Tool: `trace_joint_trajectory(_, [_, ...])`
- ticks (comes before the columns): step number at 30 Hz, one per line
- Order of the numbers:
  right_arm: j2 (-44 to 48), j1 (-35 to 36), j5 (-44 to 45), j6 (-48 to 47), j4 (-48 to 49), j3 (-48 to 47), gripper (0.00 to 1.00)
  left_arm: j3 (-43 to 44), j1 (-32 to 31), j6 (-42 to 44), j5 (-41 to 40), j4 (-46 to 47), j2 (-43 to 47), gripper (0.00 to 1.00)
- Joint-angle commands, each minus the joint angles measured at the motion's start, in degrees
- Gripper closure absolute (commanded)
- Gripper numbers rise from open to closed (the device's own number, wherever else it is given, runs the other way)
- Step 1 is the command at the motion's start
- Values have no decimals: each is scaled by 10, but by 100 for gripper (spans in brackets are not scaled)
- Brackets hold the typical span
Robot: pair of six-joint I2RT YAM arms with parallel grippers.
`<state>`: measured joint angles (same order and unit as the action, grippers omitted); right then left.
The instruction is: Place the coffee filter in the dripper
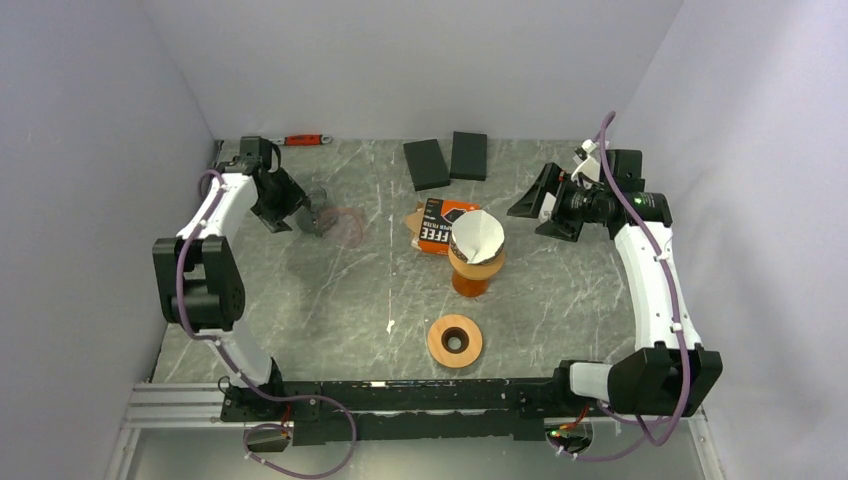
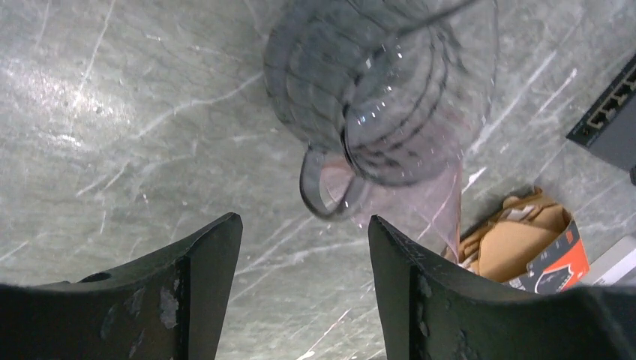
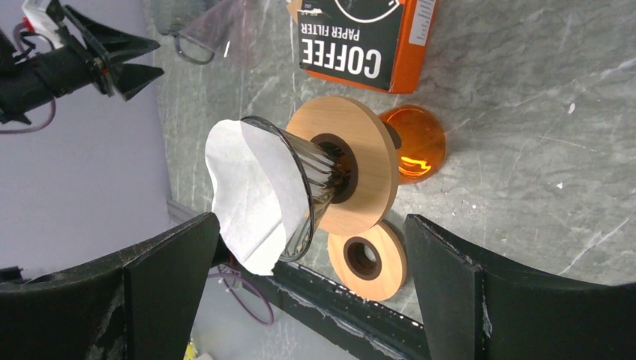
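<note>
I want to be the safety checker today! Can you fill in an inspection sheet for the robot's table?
Surface: grey marbled table, a few pale specks.
Job's things: the white coffee filter sits in the glass dripper, on a wooden collar over an orange cup.
Clutter: filter box, spare wooden ring, two black blocks, red-handled wrench, clear glass jug by a plastic bag.
Grippers: left tool open, near the jug, holding nothing; right tool open wide, beside the dripper, holding nothing.
Cables: purple cables run along both arms.
Surroundings: plain pale walls on three sides.
</note>
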<state>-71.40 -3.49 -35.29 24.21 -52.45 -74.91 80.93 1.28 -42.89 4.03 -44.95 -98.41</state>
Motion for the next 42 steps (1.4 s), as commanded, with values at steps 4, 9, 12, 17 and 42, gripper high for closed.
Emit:
trace_joint_trajectory(4, [-19, -4, -25, -21, 0, -17, 0, 57, 32, -11, 36, 30, -60, 32])
trace_joint_trajectory(9, [-22, -4, -21, -30, -8, -22, 0, 80, 36, -4, 53, 29, -94, 34])
trace_joint_trajectory(12, [-23, -5, -25, -33, -9, -19, 0, 96, 36, 0, 52, 18, -113, 38])
trace_joint_trajectory(17, [-29, -5, -28, -37, -14, -18, 0, 111, 36, 10, 42, -14, -137, 44])
trace_joint_trajectory(42, [-34, -6, -31, -42, -24, -23, 0, -5, 34, 55, 52, -75, 16, 97])
